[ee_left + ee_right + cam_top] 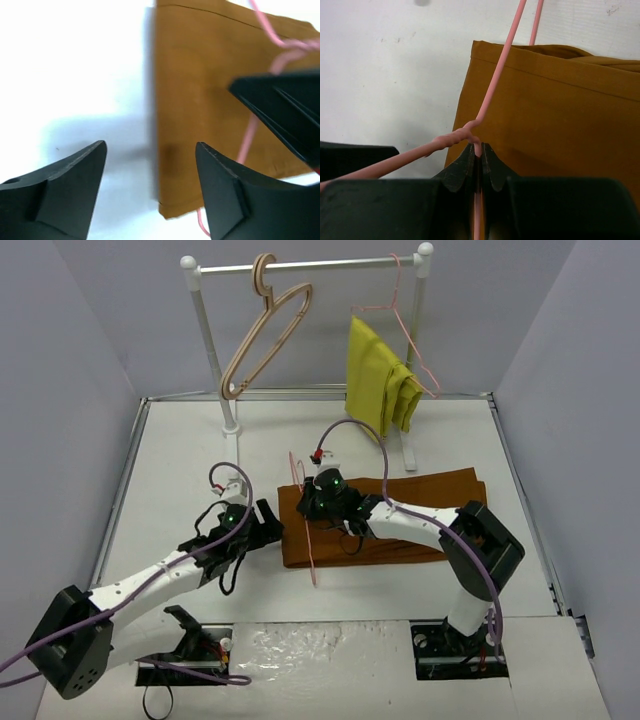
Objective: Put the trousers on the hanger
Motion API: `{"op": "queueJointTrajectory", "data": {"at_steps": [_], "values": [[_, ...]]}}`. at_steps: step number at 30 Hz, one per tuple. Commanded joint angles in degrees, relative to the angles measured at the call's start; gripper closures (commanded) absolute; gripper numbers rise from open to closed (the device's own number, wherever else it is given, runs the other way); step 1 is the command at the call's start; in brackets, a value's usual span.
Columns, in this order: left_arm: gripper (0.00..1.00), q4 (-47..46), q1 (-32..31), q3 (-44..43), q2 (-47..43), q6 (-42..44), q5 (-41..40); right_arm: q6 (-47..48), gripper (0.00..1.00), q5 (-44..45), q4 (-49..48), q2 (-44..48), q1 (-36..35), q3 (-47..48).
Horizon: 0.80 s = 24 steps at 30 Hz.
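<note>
Right fingers [461, 170] are clamped together on the pink wire of the hanger [500, 65], just below the twisted neck. The left fingers [70, 175] stand apart with nothing between them. They straddle the left edge of the trousers [200, 75], one over bare table [180, 460] and the other over cloth.

The trousers lie folded flat in the middle of the table, running left to right. The hanger crosses their left end with its hook toward the far side. I cannot tell whether its lower bar is under the cloth or on top of it.

The step in hand looks like feeding the left end of the trousers through the hanger. To do it well, the right clamp should hold the neck firmly so the thin wire does not swivel, with the frame tipped up enough to leave a gap. The left fingers should come straight down on the edge and pinch every folded layer. A grip on only the top layer would likely let the fold fall open.

The right arm [420, 525] rises from its base at the near right, bends at the elbow and reaches left, low across the trousers. The left arm [150, 580] stretches from the near left, long and low, with its wrist just left of the cloth.
</note>
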<state>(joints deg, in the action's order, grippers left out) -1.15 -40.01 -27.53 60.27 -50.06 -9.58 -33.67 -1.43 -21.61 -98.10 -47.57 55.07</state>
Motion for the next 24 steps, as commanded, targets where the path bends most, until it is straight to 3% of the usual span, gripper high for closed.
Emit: {"op": "queueJointTrajectory", "data": {"at_steps": [1, 3, 6, 14, 17, 21, 22, 24], "values": [[0.29, -4.6, 3.7, -0.6, 3.0, -3.2, 5.9, 0.4, 1.0, 3.5, 2.4, 2.2, 0.5, -0.9], [0.17, -7.4, 5.6, -1.8, 6.6, -3.5, 8.6, 0.4, 1.0, 3.6, 2.5, 2.4, 0.5, -1.0], [0.12, -11.1, 7.3, -3.6, 11.9, -4.6, 12.6, 0.4, 1.0, 3.9, 2.6, 2.6, 0.5, -1.2], [0.17, -20.3, 8.9, -4.5, 20.8, -7.8, 17.9, 0.2, 1.0, 4.9, 3.4, 3.7, 0.5, -1.9], [0.28, -22.3, 8.9, -4.1, 23.7, -8.7, 19.4, 0.2, 1.0, 5.2, 3.6, 4.1, 0.6, -2.3], [0.53, -25.0, 8.8, -3.1, 25.7, -10.4, 20.1, 0.3, 1.0, 5.6, 4.1, 4.9, 0.7, -2.6], [0.66, -25.3, 8.9, -2.6, 25.8, -10.5, 19.8, 0.4, 1.0, 5.7, 4.3, 4.9, 0.7, -2.7], [0.83, -25.2, 9.1, -2.5, 25.7, -10.6, 19.1, 0.3, 1.0, 5.8, 5.2, 5.4, 0.9, -2.7]]}}
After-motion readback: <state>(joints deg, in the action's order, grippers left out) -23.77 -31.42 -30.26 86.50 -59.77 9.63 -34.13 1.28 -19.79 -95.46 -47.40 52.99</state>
